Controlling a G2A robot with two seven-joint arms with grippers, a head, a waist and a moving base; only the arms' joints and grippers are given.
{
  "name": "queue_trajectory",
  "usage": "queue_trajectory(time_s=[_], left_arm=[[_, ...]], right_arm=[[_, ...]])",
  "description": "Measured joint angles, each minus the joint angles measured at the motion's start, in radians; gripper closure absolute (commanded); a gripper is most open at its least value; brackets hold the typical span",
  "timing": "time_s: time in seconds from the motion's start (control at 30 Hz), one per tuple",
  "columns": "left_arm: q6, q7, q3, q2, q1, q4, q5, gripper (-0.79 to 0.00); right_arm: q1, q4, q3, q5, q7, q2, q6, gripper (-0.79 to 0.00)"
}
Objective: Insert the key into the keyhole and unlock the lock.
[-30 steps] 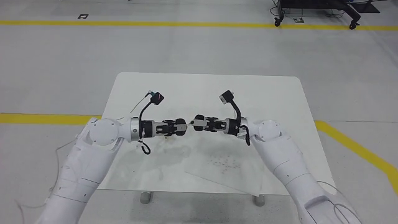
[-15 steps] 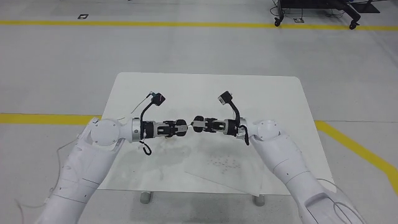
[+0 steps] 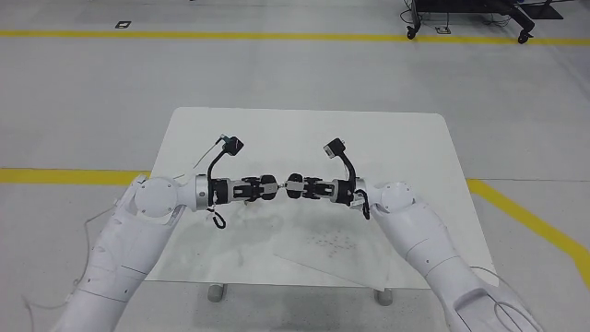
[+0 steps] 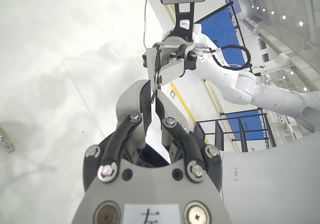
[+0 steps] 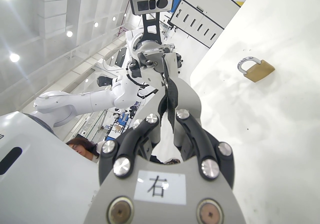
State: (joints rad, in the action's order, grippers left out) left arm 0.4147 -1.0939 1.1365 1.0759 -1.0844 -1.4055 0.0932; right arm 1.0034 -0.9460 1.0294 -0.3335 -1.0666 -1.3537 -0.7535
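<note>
Key (image 4: 152, 96) is mostly hidden between pads (image 4: 145, 101). Arms stretch level over the table (image 3: 396, 138), left gripper (image 4: 153, 88) and right gripper (image 5: 168, 84) tip to tip, both pinched tight on it.

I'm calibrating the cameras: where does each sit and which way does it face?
Top view: above the arms, looking down at the table; both arms show.
Left wrist view: on that wrist, along its jaws toward the right jaws, key between.
Right wrist view: on that wrist, along its jaws toward the left jaws; lock on table.
All share both jaws.
</note>
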Motion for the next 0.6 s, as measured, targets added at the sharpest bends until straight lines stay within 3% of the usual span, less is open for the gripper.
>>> queue_trajectory(time_s=[0.23, 0.33, 0.47, 0.6], left_arm=[[-0.001, 0.021, 0.029, -0.009, -0.011, -0.018, 0.0, -0.785], [-0.013, 0.063, 0.071, -0.021, -0.029, -0.051, -0.069, -0.785], [-0.064, 0.151, 0.174, -0.045, -0.093, -0.171, -0.231, -0.785], [-0.07, 0.155, 0.178, -0.046, -0.096, -0.173, -0.256, -0.785]], right_arm=[[0.042, -0.026, 0.058, -0.025, 0.066, 0.031, -0.066, 0.0], [0.078, -0.055, 0.1, -0.04, 0.099, 0.051, -0.099, 0.0], [0.12, -0.094, 0.153, -0.063, 0.131, 0.07, -0.131, 0.0], [0.118, -0.092, 0.15, -0.062, 0.129, 0.069, -0.129, 0.0]])
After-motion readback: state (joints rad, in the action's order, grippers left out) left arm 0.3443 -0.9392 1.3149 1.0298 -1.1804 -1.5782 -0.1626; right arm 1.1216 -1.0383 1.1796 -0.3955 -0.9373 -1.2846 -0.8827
